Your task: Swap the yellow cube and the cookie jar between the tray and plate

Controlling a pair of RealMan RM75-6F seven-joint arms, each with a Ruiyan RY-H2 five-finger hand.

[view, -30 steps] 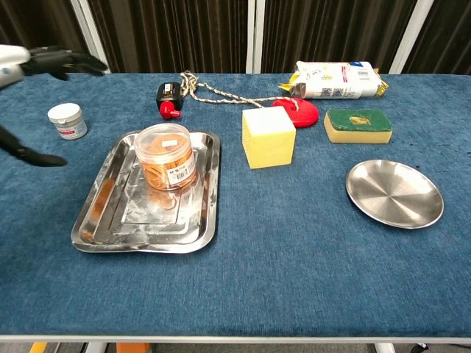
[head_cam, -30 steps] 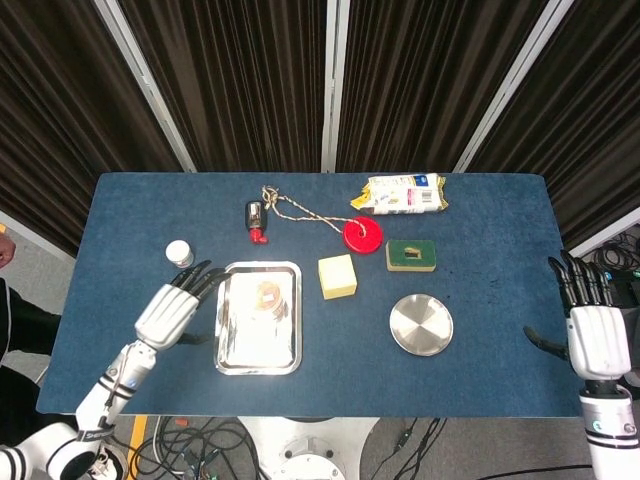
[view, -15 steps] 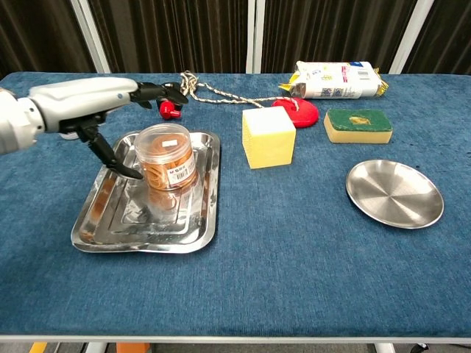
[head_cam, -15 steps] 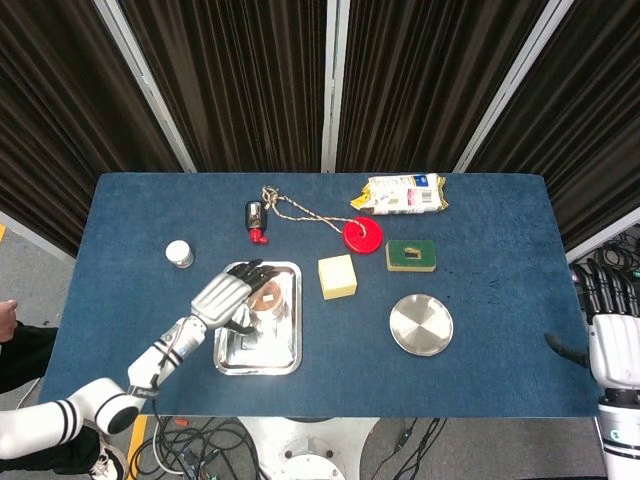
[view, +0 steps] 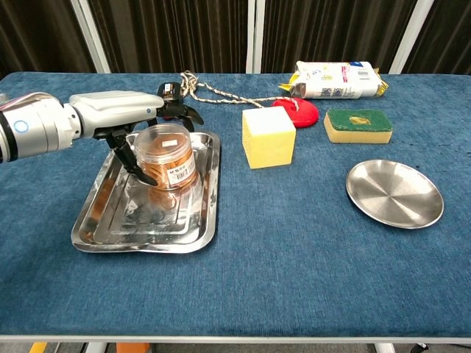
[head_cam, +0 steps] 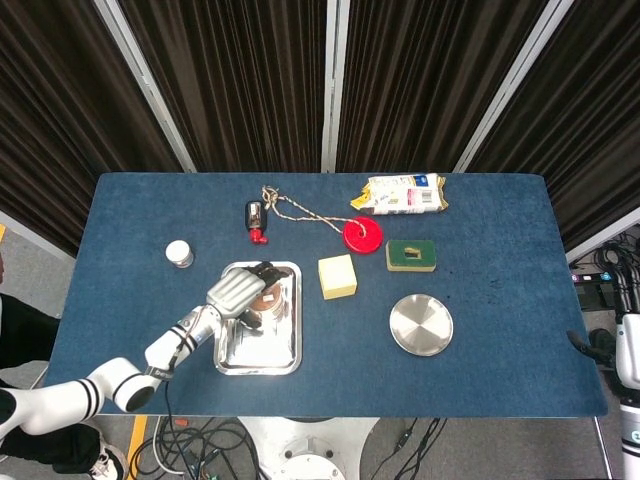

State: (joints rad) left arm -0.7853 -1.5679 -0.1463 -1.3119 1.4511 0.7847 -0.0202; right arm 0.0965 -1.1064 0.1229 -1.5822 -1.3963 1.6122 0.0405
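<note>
Clear plastic cookie jar (view: pixel 166 157) stands upright in rectangular steel tray (view: pixel 97 221); white left hand (view: pixel 131 115) wraps around it, fingers at far side, thumb at near side, apparently closing to lift. Firm grip: cannot tell. Yellow foam cube (view: pixel 268 137) sits on blue desk (view: pixel 294 257) between tray and round steel plate (view: pixel 394 193), which lies bare, ready for jar. Right hand (head_cam: pixel 628 350) at frame edge, state unclear.

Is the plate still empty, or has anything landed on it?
Empty: the plate shows bare metal; the yellow cube sits on the table beside it.
</note>
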